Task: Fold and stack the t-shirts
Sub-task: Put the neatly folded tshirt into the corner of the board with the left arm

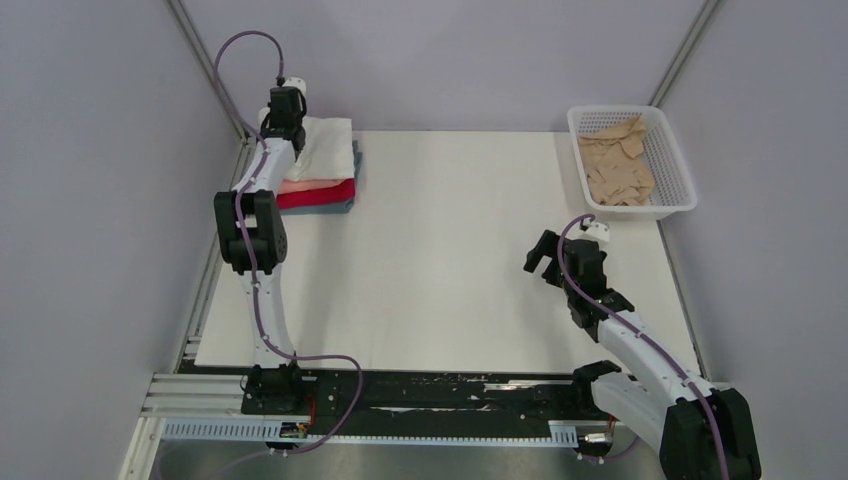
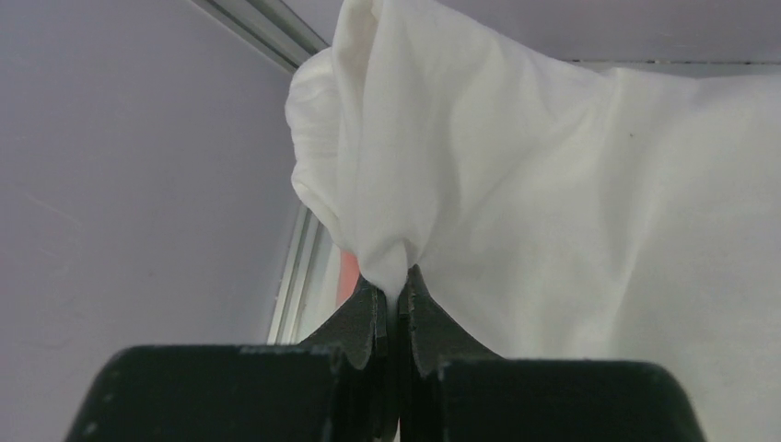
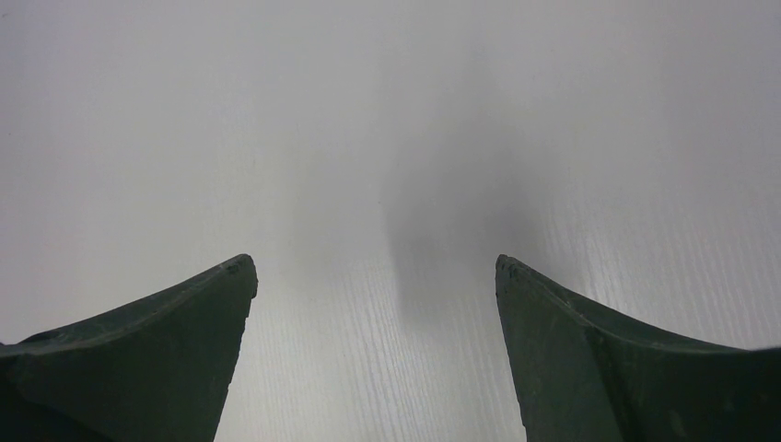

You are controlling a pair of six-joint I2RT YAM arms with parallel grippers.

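One white shirt (image 1: pixel 325 140) tops the folded stack (image 1: pixel 318 192) at far left. I judge my left gripper (image 2: pixel 398 281) is clamped on its bunched edge to settle it there. A tan shirt (image 1: pixel 617 165) lies in the basket (image 1: pixel 684 170), far right. My right gripper (image 3: pixel 376 276) hangs wide apart over the table (image 1: pixel 450 250), holding nothing.

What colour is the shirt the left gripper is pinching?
Plain white shirt, clamped in the left gripper; the left wrist view shows it best.
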